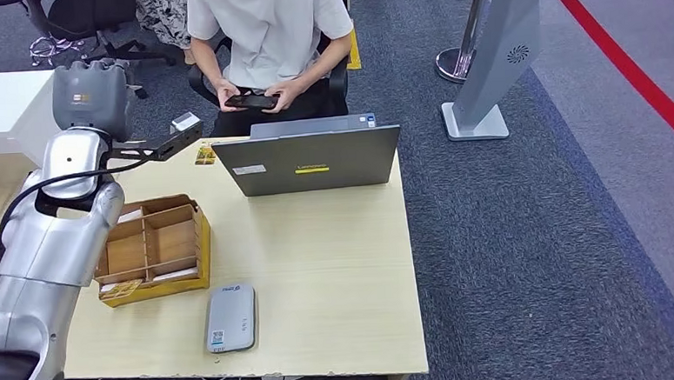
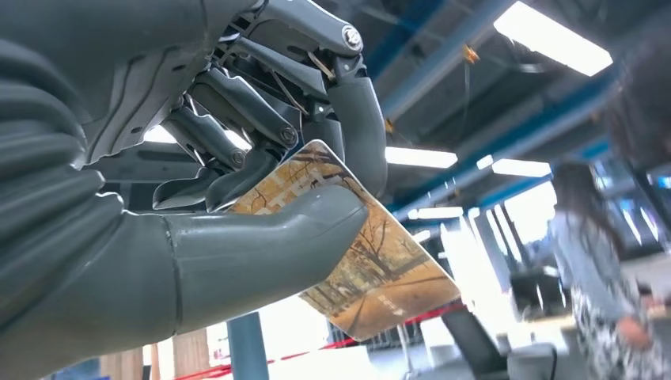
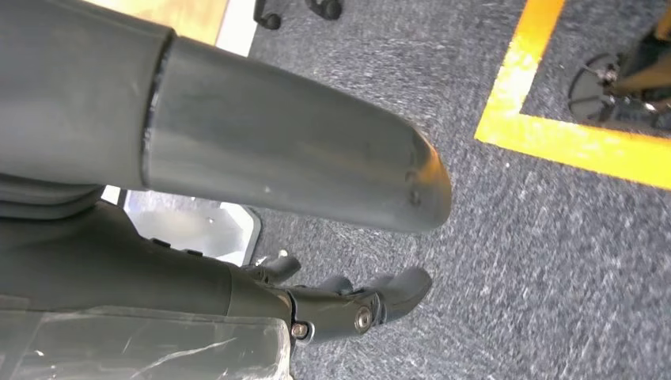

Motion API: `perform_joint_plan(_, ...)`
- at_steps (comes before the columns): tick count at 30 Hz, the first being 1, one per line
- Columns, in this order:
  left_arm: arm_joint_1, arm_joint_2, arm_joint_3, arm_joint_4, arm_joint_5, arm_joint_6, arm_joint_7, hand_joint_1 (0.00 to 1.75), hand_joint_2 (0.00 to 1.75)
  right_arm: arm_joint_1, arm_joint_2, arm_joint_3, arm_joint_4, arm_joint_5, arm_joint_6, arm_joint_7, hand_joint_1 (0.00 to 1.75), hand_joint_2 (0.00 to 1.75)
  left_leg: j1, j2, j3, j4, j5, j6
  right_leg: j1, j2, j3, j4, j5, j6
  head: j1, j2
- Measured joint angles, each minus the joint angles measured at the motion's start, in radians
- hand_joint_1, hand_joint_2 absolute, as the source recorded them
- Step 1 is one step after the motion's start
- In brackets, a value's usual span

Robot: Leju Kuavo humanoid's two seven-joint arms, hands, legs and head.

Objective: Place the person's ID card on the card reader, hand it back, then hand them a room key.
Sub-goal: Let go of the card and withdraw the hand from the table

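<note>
The card (image 2: 372,269) is pinched between the left hand (image 2: 261,182)'s thumb and fingers (image 2: 237,178), raised beyond the counter (image 1: 320,269). Best kept level and offered toward the one seated person (image 1: 269,37). Below the fingers: one laptop (image 1: 315,161), one reader (image 1: 230,318), one wooden box (image 1: 158,247). The right hand (image 3: 340,305) hangs, grasp unclear.

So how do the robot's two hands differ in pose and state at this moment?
The left hand is raised above the table's far left corner; the right hand hangs over grey carpet. The left hand pinches a picture-printed card between thumb and fingers; the right hand holds nothing, its fingers open and extended. Both are grey.
</note>
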Motion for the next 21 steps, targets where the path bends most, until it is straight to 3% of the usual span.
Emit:
perform_joint_plan(8,-0.101,-0.049,-0.012,0.170,-0.008,-0.024,0.014,1.75,1.75,-0.004,-0.008,0.031,0.035,0.000,0.001,0.003,0.00,0.00,0.000,0.000,-0.002,0.000,0.000,0.000,0.000,0.000,-0.002,0.000,0.000,0.000,0.000,0.000)
perform_joint_plan(21,-0.116,-0.068,-0.015,0.221,-0.009,-0.039,0.026,1.75,1.75,-0.003,-0.013,0.036,0.048,-0.001,-0.002,0.012,0.00,0.00,0.000,0.000,-0.002,0.000,0.000,0.000,0.000,0.000,-0.002,0.000,0.000,0.000,0.000,0.000)
